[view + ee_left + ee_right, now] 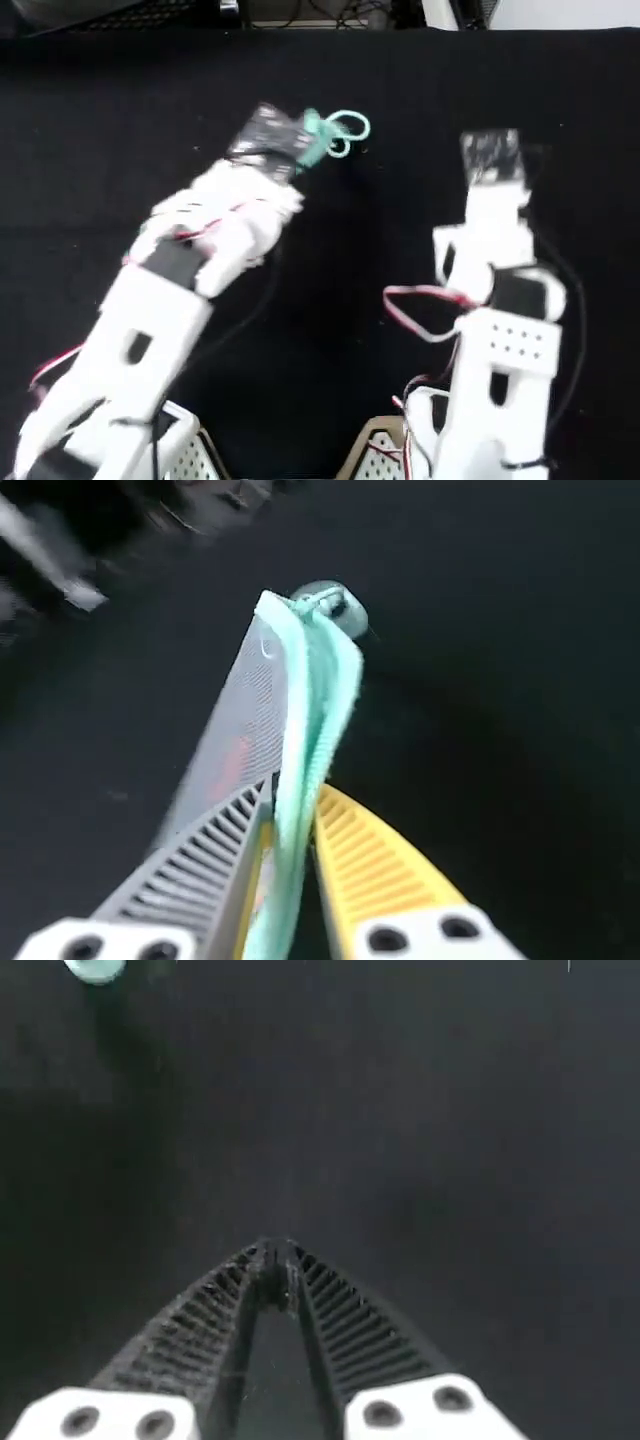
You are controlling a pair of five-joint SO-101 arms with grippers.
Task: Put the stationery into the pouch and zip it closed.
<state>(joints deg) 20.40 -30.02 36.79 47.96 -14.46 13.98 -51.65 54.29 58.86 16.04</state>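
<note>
Toward the far side of the black desk [420, 80], the left end effector [272, 140] is clamped shut on a mint-green strip that looks like the pouch [325, 135] seen edge-on, with thin loops sticking out past the tip; in the left wrist view the strip [310, 710] is pinched between the grey and yellow fingers [365, 865]; well apart to the other side, the right end effector [272, 1260] hangs over bare desk, fully closed and holding nothing.

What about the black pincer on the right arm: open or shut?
Shut. In its own wrist view, the right pincer has its two fingertips meeting, with nothing held between them.
</note>
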